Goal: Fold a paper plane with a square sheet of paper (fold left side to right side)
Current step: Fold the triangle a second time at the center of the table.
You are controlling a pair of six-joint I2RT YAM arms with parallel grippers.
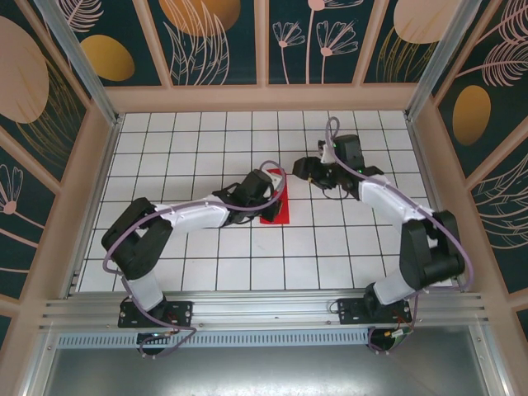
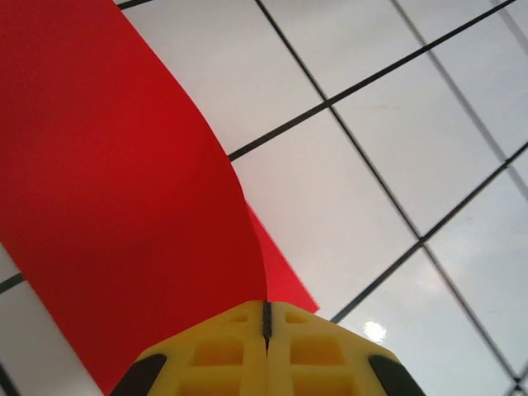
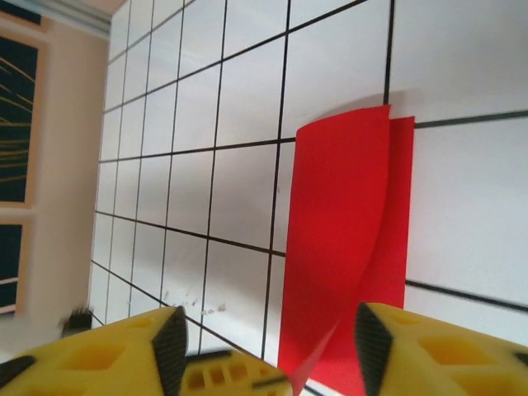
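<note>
White tiled surface point(image 1: 206, 247) with black grid lines, enclosed by wood-framed wall panels point(image 1: 219, 41) printed with leaves, carries the one work item: a square sheet of thin bright red paper point(image 1: 275, 213), lying near the centre between the two arms. I read the left pincer point(image 1: 279, 201) as fully closed on one edge of the sheet. In the left wrist view its yellow fingers meet with only a hairline slit at the left pincer point(image 2: 266, 318), and the sheet point(image 2: 124, 181) rises out of that slit in a smooth bow. The right pincer point(image 1: 301, 169) hangs just beyond the sheet with its jaws wide apart and holding nothing. The right wrist view shows the right pincer point(image 3: 271, 342) looking down on the sheet point(image 3: 346, 247), where a raised flap curves over the flat lower layer and leaves a narrow strip of it uncovered. I judge the left-to-right fold as under way, with no crease pressed. I expect this material to be very light, limp and easily dented, and it may slide on the smooth tiles. I would grip it only at the edge or a corner, with light pressure, and pin the lower layer before flattening the bow.
</note>
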